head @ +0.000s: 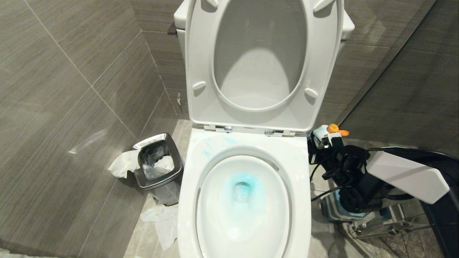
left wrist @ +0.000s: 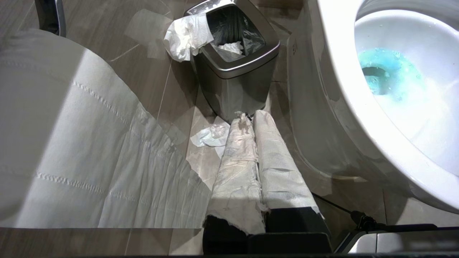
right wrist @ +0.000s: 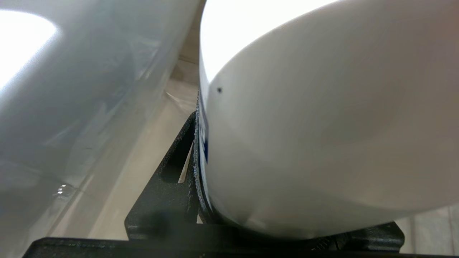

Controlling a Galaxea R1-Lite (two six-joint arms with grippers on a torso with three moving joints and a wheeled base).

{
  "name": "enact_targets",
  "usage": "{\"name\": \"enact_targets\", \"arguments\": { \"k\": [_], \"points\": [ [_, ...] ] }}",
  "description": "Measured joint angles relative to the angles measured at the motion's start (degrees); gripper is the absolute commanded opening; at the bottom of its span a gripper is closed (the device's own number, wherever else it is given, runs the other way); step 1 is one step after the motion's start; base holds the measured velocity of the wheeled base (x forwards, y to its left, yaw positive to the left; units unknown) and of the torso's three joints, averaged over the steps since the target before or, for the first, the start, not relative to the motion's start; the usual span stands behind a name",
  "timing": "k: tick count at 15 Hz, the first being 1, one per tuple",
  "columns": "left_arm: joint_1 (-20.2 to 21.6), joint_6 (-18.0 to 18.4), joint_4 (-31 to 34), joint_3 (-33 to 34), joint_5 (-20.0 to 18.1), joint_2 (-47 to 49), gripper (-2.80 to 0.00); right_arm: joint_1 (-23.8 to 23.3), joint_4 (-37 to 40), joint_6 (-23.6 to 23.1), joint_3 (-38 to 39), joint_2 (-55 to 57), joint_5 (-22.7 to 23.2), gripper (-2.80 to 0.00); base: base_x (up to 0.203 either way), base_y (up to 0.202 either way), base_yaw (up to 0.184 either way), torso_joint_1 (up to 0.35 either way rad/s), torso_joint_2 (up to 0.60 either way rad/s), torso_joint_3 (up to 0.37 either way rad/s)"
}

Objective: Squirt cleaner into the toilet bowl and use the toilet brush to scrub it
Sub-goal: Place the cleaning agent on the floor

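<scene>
Step in hand: squirt looks done, judging by blue cleaner pooled in toilet bowl (head: 247, 200) and blue smears on rim. R arm low at R side of toilet, prob. setting bottle down.

R gripper (right wrist: 200, 172): jaws part-open, clamped on cleaner (right wrist: 322, 143). White bottle body fills wrist view; sliver of blue label at finger pad. Firm hold, no gap seen betw. pad and bottle.

Cleaner, place: in R gripper, so at the hand itself. In head view the arm hides the bottle body; a white and orange part (head: 330, 132) shows by the wrist, unclear if cap.

Bowl rel. to R hand: just beside, toward robot's L; pale curved wall close alongside bottle in wrist view. Seat and lid up.

L gripper (left wrist: 254, 118): shut, holds nothing; fingers wrapped in white tissue. Parked low, L of toilet. Not in head view.

Waste bin (left wrist: 236, 64): just ahead of L fingertips, paper hanging over rim, scraps on floor near it.

Paper roll (left wrist: 71, 143): close beside L hand, large in wrist view.

Toilet brush: not identifiable in any view. Striped blue item (head: 337, 211) on floor under R arm, too hidden to name.

Next move calls for: stand bottle upright on floor clear of bowl, open jaws fully, back off w/o tipping it, then find brush handle and grip.

Risk: bottle slips or tips on release; tight space by toilet wall.
</scene>
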Motion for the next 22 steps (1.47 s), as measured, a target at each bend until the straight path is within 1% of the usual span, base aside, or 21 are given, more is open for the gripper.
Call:
{"name": "enact_targets", "arguments": {
  "k": [6,8,10,15,22],
  "points": [
    [0.00,0.04,0.02,0.00,-0.02,0.00,-2.80,-0.39,-0.27,1.02,0.47,-1.09,0.55,-2.80,0.000,0.000,0.000,0.000,0.00,0.000],
    [0.00,0.00,0.02,0.00,0.02,0.00,-2.80,-0.48,-0.24,2.71,1.23,-1.09,0.55,-2.80,0.000,0.000,0.000,0.000,0.00,0.000],
    [0.00,0.00,0.02,0.00,0.00,0.00,-2.80,-0.81,-0.40,3.12,1.71,-1.00,0.59,-2.80,0.000,0.000,0.000,0.000,0.00,0.000],
    [0.00,0.00,0.03,0.00,-0.01,0.00,-2.80,-3.17,-0.35,2.71,1.46,-0.74,2.50,-2.80,0.000,0.000,0.000,0.000,0.00,0.000],
    [0.00,0.39,0.02,0.00,-0.11,0.00,-2.80,-3.65,-0.46,1.62,1.85,-0.50,2.61,-2.80,0.000,0.000,0.000,0.000,0.00,0.000]
  ]
}}
